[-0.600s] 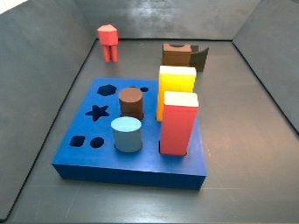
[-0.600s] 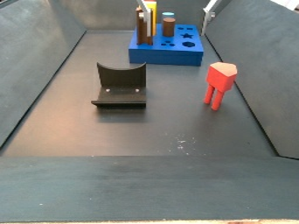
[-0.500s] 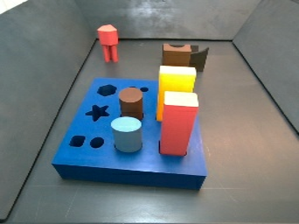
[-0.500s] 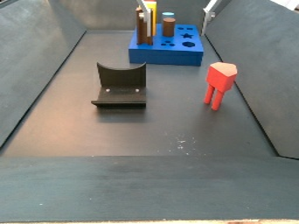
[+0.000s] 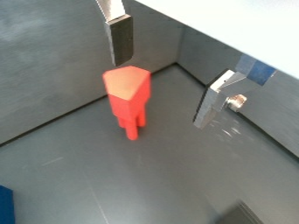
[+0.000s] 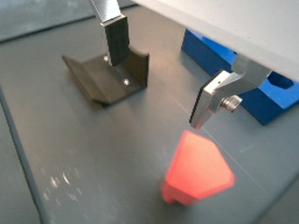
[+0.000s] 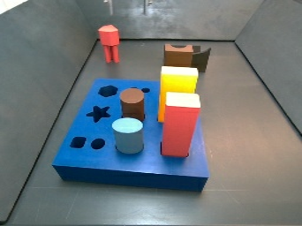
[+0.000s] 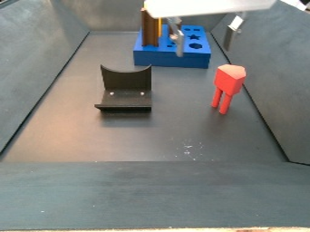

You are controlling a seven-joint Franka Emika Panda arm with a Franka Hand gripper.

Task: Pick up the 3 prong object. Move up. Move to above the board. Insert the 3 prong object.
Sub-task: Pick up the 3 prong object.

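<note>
1. Dark grey floor (image 8: pixel 145 136) walled by grey panels; the fixture (image 8: pixel 123 88) stands mid-floor.
2. The board (image 7: pixel 106 141) holds blocks and cylinders in its holes.
3. The 3 prong object (image 8: pixel 227 86) stands upright on the floor, well apart from the board.
4. The gripper (image 5: pixel 176 66) hangs above it, fingers (image 5: pixel 216 96) spread wide, holding nothing.

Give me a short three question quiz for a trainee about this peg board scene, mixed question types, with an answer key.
1. True or false: the hand is shut on the 3 prong object.
2. Multiple choice: where does the 3 prong object stand? A) in the board B) on the floor, apart from the board C) on the fixture
3. Which piece on the board is light blue?

Key:
1. False. The hand is open above it and off to one side, with no contact.
2. B.
3. The short cylinder.
</note>
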